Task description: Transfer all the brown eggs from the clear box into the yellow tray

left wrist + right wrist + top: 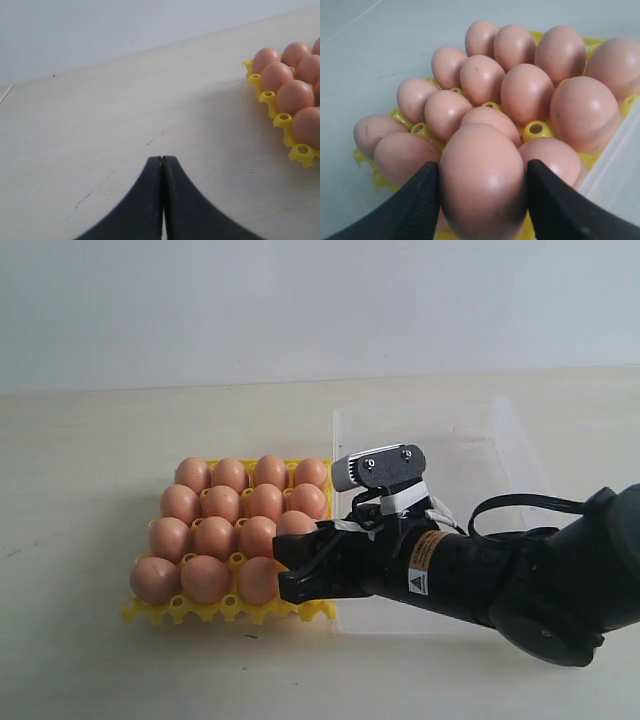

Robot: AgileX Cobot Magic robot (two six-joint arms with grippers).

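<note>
One brown egg point(481, 150) sits clamped in the right gripper point(482, 170). The black jaws stand wide and press its two flanks, so the grip goes across the egg's narrow girth. Its long axis seems to run out along the jaws, away from the wrist, not crosswise between them. Just beyond and below it lie the other brown eggs point(219, 504), packed in rows in the yellow tray point(150, 612). In the exterior view fifteen show there, and the only cup not seen filled is the front corner next to the clear box point(500, 430), which the right gripper point(305, 575) covers. By that, the held egg probably hangs right over or just beside its cup, so the coming move looks like a short descent with little sideways travel. It likely has to slip in between the neighbouring eggs without knocking them. No eggs are visible in the clear box, which stands touching or just beside the tray's right edge. The left gripper point(162, 167) is fully closed on nothing, over bare table point(100, 125) off the tray's left side, so the right arm is plainly the nearer one.
</note>
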